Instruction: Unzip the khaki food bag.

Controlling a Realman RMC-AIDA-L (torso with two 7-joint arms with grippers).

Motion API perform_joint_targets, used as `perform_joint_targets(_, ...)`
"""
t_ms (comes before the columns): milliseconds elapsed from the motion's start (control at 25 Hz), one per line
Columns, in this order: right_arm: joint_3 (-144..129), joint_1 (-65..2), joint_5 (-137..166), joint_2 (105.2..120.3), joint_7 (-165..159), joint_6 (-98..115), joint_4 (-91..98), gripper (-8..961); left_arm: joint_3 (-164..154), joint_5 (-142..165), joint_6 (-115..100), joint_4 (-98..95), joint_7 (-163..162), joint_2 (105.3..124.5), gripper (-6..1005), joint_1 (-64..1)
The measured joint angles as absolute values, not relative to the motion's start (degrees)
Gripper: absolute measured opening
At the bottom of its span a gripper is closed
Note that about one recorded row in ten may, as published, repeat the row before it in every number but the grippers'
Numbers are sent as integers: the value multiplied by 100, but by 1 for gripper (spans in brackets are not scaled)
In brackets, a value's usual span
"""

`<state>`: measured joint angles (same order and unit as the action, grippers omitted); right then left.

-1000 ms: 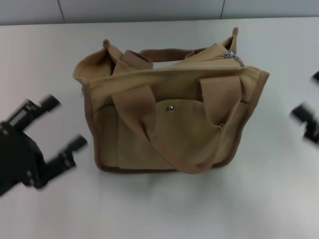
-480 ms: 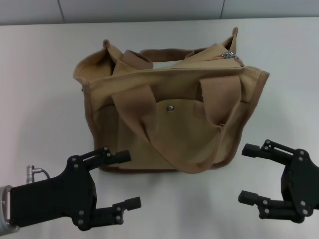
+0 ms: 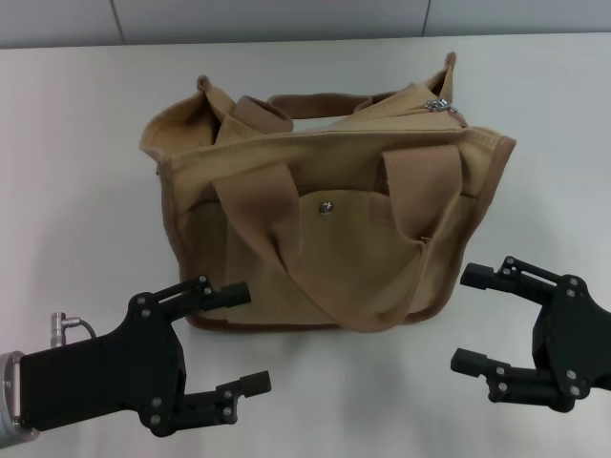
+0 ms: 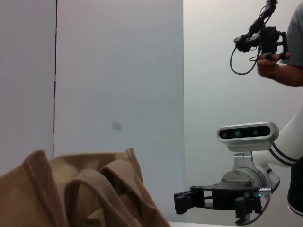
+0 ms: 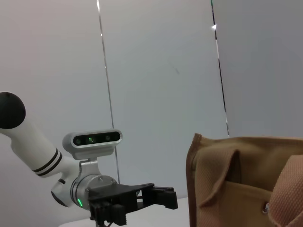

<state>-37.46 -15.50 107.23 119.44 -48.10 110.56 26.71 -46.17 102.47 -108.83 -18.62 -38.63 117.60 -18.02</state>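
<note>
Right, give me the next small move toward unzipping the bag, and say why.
Probably lift the right gripper up toward the silver zipper pull at the khaki food bag's far right top corner. Both grippers hang open low in front of the bag, the left gripper too, neither touching it.

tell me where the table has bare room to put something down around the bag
Bare white table lies on the robot's left of the boxy tan canvas food bag, on its right toward the edge, and in a strip behind it. In front it is crowded: the open left gripper sits by the bag's front corner, and the open right gripper by the other, with a bare gap between them.
</note>
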Motion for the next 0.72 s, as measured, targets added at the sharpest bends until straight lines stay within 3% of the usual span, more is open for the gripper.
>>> perform_joint_targets(720, -3734, -1600, 10719, 11951, -4825, 11012, 2672, 835, -4570, 10220, -10884, -1863, -3849, 11778, 798, -1803)
